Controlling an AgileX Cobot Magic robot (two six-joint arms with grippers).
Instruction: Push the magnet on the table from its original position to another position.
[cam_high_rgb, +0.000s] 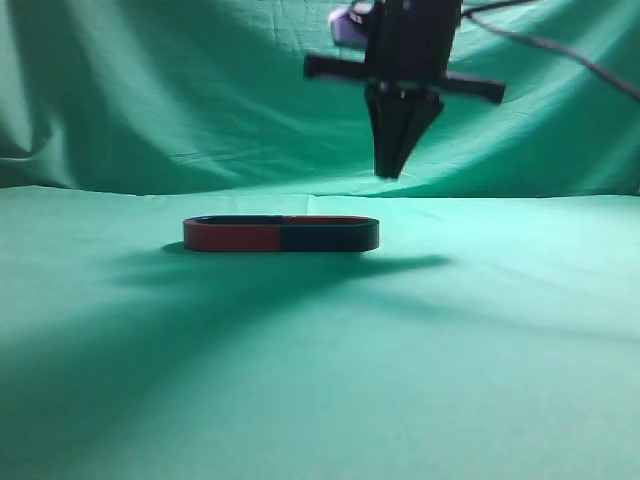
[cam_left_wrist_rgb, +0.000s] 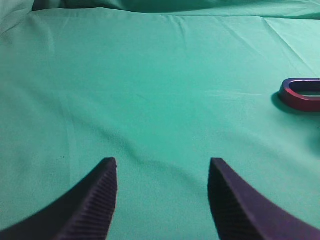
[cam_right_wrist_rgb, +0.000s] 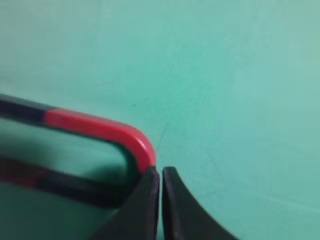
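Observation:
The magnet (cam_high_rgb: 330, 237) lies flat on the table (cam_high_rgb: 320, 400), its dark navy front arm and red rear arm forming the right half of a closed oval. My right gripper (cam_high_rgb: 390, 172) is shut and empty, hanging above the table just past the magnet's right bend. In the right wrist view the shut tips (cam_right_wrist_rgb: 161, 171) sit right beside the red bend (cam_right_wrist_rgb: 135, 140), with the dark arm (cam_right_wrist_rgb: 75, 189) below it. My left gripper (cam_left_wrist_rgb: 162, 167) is open and empty over bare cloth, and does not show in the exterior view.
A second U-shaped magnet (cam_high_rgb: 235, 237) with a red front arm forms the oval's left half; its bend shows at the right edge of the left wrist view (cam_left_wrist_rgb: 300, 96). A draped green backdrop (cam_high_rgb: 150, 90) hangs behind the table.

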